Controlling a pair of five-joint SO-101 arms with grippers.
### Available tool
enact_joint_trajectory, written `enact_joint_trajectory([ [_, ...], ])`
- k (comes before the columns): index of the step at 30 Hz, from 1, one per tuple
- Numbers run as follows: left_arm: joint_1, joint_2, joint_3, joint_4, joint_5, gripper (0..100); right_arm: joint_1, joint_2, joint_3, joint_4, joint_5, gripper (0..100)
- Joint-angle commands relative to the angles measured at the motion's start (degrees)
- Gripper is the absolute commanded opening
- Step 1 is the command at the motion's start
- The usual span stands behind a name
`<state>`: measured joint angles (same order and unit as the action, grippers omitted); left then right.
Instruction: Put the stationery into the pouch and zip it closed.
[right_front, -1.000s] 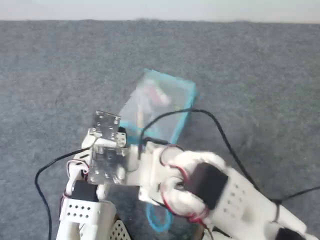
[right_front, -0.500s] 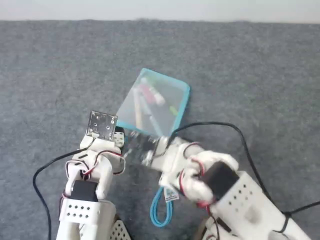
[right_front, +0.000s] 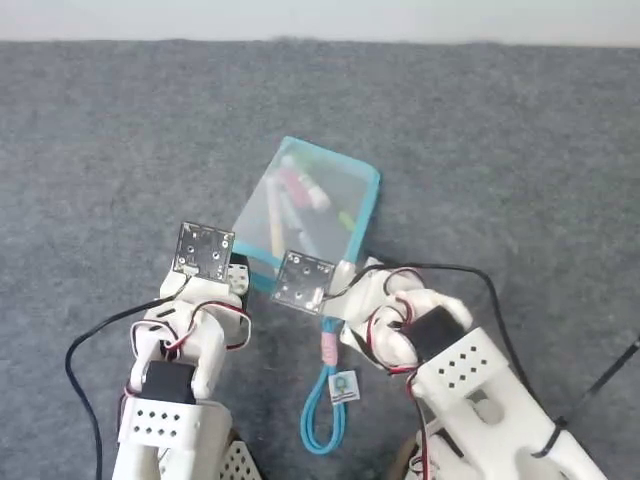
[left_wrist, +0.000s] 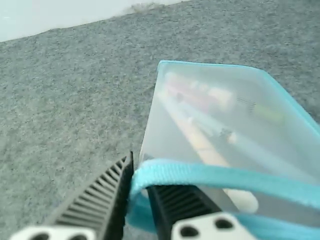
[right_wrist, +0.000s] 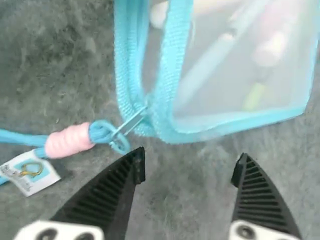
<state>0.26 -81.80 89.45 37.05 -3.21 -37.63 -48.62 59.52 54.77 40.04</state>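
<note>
A: Currently, stationery (right_front: 295, 195) is seen inside the pouch (right_front: 335, 175), which is laid flat on the table (right_front: 500, 150). One corner of the pouch's zip edge is pinched by the left tool (left_wrist: 141, 175).
B: And the right tool (right_wrist: 191, 154)?
A: Spread wide, nothing held, hovering just beside the pouch's other zip corner. The zip pull (right_wrist: 131, 125) is seated at that corner, with pink bead (right_wrist: 67, 140) and cord loop (right_front: 322, 415) trailed away from the pouch.
B: Zip fully closed?
A: No, its two edges still stand apart. As a gap remains, the bead should be pinched, not the cord, and drawn along the zip line while the pinched corner is held taut. The pull should be kept low so the pouch isn't lifted.
</note>
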Motion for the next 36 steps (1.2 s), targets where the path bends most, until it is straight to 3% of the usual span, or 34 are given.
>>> enact_joint_trajectory([
  [1,-0.2,0.2,-1.5,-1.3,0.6,1,0.7,0.1,0.0,-4.2,1.0,27.7],
  [10,-0.1,0.2,-1.5,-1.3,0.6,1,-4.1,3.6,-0.1,-5.7,1.0,27.5],
  [16,-0.1,0.2,-1.5,-1.2,0.5,1,-2.3,11.0,-0.6,-9.0,1.3,27.5],
  [24,-0.1,0.2,-1.6,-1.3,0.4,1,-4.2,9.8,-0.9,-4.8,2.6,27.4],
  [36,-0.1,0.2,-1.6,-1.2,0.6,1,-4.2,9.8,-1.1,-15.7,-3.1,27.5],
])
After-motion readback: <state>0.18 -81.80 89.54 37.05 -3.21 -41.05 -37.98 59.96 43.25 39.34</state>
